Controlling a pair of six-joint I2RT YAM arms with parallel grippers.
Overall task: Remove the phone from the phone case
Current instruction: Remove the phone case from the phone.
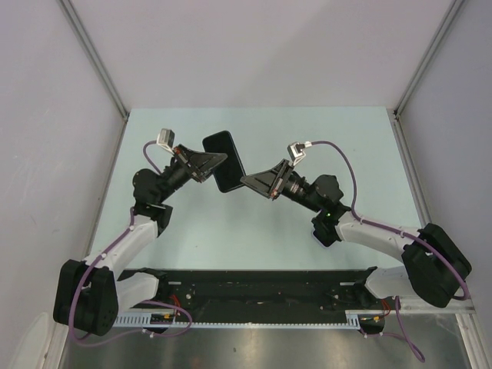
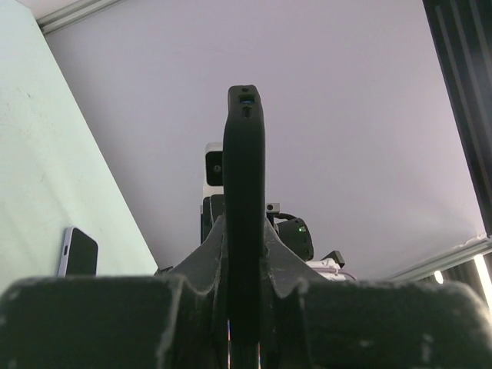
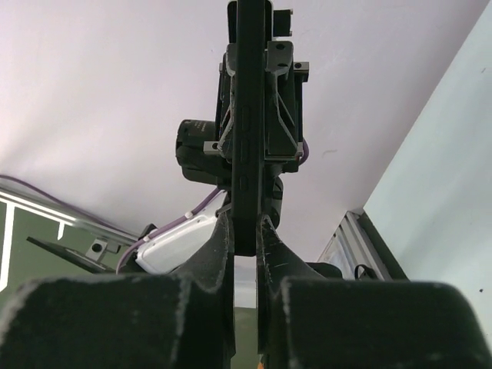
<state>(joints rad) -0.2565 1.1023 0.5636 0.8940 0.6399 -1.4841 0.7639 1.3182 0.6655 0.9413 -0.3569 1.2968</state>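
High over the pale surface [image 1: 254,231], left fingers [image 1: 219,159] and right fingers [image 1: 246,180] are both pinched shut on opposite edges of the dark phone case [image 1: 223,150], held flat between them, and any uneven pull now could twist it loose and drop it, phone and all if that's in there.

Pale green matte tabletop [image 1: 346,127] below. Plain grey-lilac panel walls [image 1: 254,46] on three sides. Silver metal corner rails [image 1: 94,58] rising at both far corners.
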